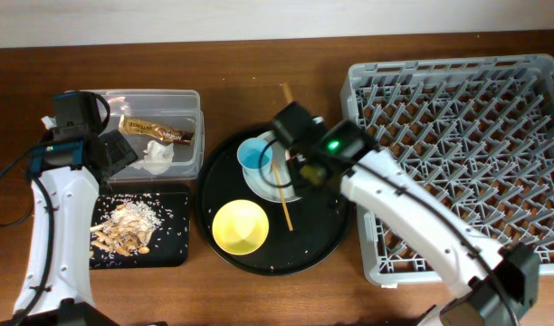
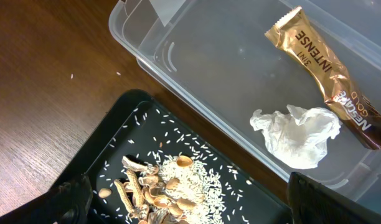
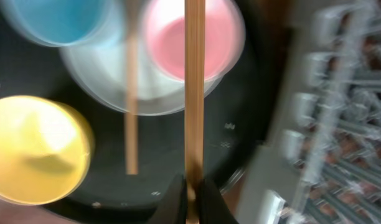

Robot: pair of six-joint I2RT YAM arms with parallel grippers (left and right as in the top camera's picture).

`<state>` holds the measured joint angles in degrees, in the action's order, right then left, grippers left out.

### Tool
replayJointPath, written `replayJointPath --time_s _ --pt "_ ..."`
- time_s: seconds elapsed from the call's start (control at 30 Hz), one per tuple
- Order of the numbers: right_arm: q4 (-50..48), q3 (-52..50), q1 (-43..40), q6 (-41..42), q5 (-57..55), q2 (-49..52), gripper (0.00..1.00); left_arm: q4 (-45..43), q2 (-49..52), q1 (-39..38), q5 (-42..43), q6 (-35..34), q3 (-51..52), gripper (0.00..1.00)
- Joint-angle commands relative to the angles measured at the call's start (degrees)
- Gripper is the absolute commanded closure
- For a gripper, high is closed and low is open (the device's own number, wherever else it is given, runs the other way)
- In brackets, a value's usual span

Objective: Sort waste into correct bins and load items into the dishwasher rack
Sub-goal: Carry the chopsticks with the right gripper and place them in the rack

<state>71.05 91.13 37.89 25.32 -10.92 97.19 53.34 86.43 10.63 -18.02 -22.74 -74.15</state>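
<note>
The brown-and-gold wrapper [image 1: 157, 132] [image 2: 327, 74] and the white tissue [image 1: 157, 156] [image 2: 299, 134] lie in the clear box [image 1: 191, 100] [image 2: 178, 68]. Food scraps and rice [image 1: 123, 226] [image 2: 165, 186] lie in the shallow black tray [image 1: 173, 244] [image 2: 116, 137]. My left gripper [image 1: 114, 154] [image 2: 190, 211] is open and empty above the scraps. My right gripper [image 1: 304, 167] [image 3: 190, 186] is shut on one chopstick [image 3: 194, 93] above the round tray. The other chopstick [image 1: 282, 201] [image 3: 132, 112] lies across the white plate [image 1: 263, 188] [image 3: 116, 81]. Blue cup [image 1: 254, 152] [image 3: 60, 18], pink cup [image 3: 190, 40] and yellow bowl [image 1: 240, 226] [image 3: 35, 149] sit there.
The large round black tray [image 1: 322, 244] holds the dishes at the centre. The grey dishwasher rack [image 1: 458, 136] [image 3: 327, 124] stands right of it with no items in it. The right wrist view is motion-blurred. Bare wooden table lies along the back edge.
</note>
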Motion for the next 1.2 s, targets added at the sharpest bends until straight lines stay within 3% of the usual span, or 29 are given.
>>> replayJointPath --time_s 0.0,0.3,0.77,0.83,0.9,1.0,1.07,1.17 --pt "3.2 1.2 -7.1 -1.3 -4.8 -1.2 0.96 -0.1 -1.0 0.1 -0.4 0.5 -0.7 0.01" --pt "3.6 1.0 -21.1 -10.5 -3.7 -0.9 0.96 -0.1 -1.0 0.1 -0.4 0.5 -0.7 0.0" --pt "2.9 -2.8 -21.9 -11.6 -2.9 1.9 0.95 -0.1 -1.0 0.1 -0.4 0.5 -0.7 0.01" --pt "2.1 -3.8 -21.9 -11.6 -2.8 1.9 0.9 -0.1 -1.0 0.1 -0.4 0.5 -0.7 0.01" --pt "1.7 -3.9 -21.9 -11.6 -2.8 1.9 0.75 -0.1 -1.0 0.1 -0.4 0.5 -0.7 0.01" --pt "1.7 -3.9 -21.8 -11.6 -2.3 1.9 0.72 -0.1 -1.0 0.1 -0.4 0.5 -0.7 0.01" --pt "1.7 -3.9 -21.8 -11.6 2.5 1.9 0.72 -0.1 -1.0 0.1 -0.4 0.5 -0.7 0.01" --pt "2.1 -3.9 -21.7 -11.6 21.7 1.9 0.72 -0.1 -1.0 0.1 -0.4 0.5 -0.7 0.01"
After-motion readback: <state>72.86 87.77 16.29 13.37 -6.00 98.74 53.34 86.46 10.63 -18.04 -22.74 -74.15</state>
